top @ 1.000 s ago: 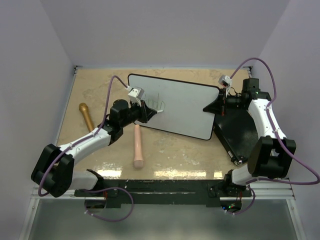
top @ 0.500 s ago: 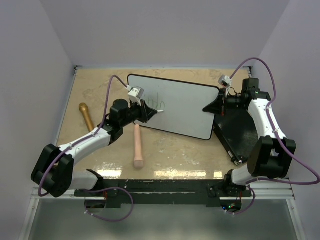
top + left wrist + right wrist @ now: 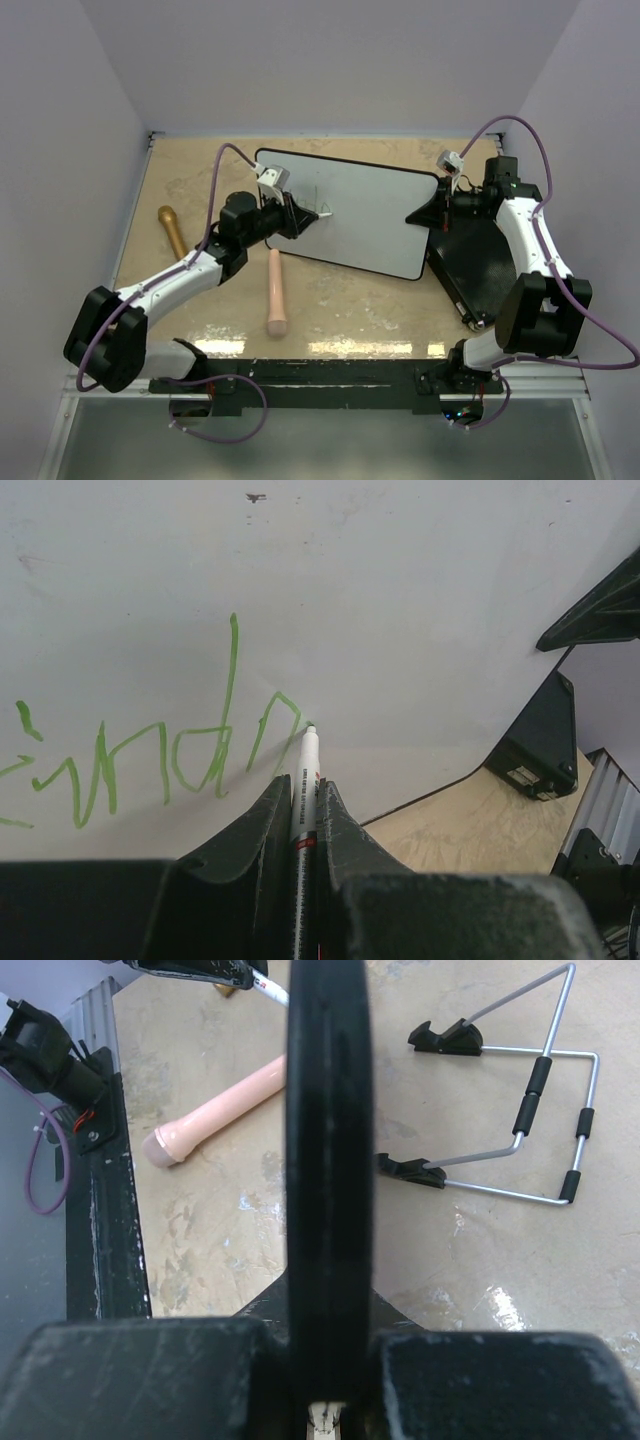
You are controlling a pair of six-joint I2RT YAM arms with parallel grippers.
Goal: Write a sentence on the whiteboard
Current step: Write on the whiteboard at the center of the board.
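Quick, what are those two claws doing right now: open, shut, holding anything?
The left gripper is shut on the marker, its tip at the whiteboard.
The right gripper is shut on the whiteboard's black rim.

My left gripper (image 3: pixel 303 214) has slid a little up the whiteboard (image 3: pixel 375 215), toward its far edge, and the marker (image 3: pixel 306 770) tip went with it. From above, less of the green writing (image 3: pixel 160 760) shows beyond me than half a second ago.
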